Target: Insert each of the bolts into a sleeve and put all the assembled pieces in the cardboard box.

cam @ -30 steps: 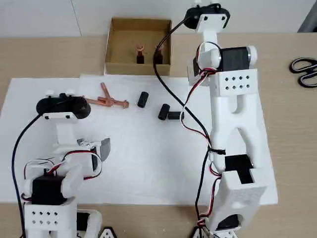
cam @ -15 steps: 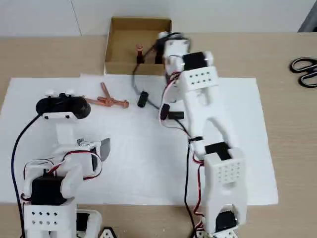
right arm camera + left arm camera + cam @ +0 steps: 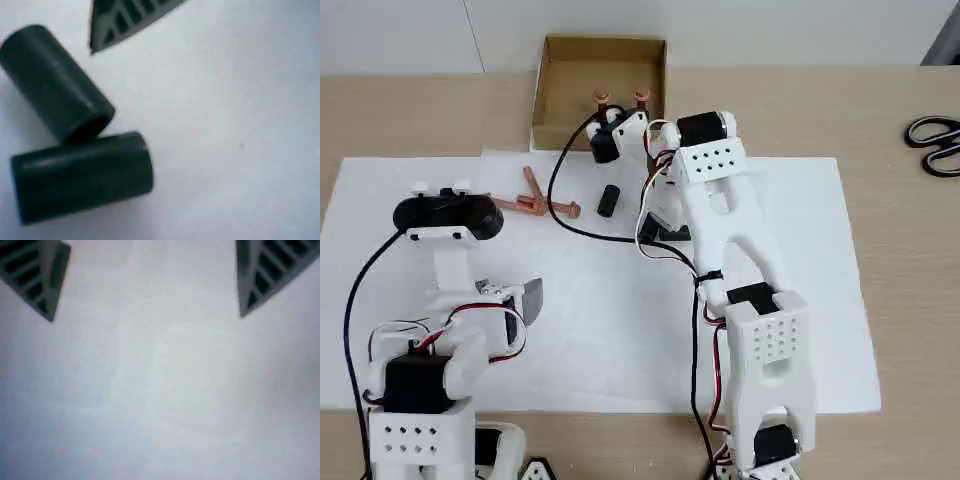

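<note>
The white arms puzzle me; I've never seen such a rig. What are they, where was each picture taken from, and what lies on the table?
They are two small robot arms, the left arm and the right arm. One camera looks down over the table; the other two sit on the wrists. On the white paper lie copper-coloured bolts, one black sleeve, and two more sleeves under the right wrist camera. Two assembled pieces stand in the cardboard box. The left gripper is open above bare paper, holding nothing.
</note>
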Robot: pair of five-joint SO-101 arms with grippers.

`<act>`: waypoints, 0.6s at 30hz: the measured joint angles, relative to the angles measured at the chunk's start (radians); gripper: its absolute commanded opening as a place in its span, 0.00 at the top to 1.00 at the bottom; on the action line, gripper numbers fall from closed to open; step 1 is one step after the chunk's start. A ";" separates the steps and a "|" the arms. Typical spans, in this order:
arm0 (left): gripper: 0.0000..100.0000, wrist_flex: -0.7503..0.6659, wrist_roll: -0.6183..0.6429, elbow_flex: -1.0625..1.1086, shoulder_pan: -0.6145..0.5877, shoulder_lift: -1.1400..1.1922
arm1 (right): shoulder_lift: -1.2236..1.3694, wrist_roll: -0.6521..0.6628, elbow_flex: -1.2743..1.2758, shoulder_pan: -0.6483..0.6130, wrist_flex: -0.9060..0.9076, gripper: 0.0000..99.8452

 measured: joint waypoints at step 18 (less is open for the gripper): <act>0.77 0.000 0.000 0.000 0.000 0.000 | 0.115 0.048 0.000 0.000 -0.017 0.81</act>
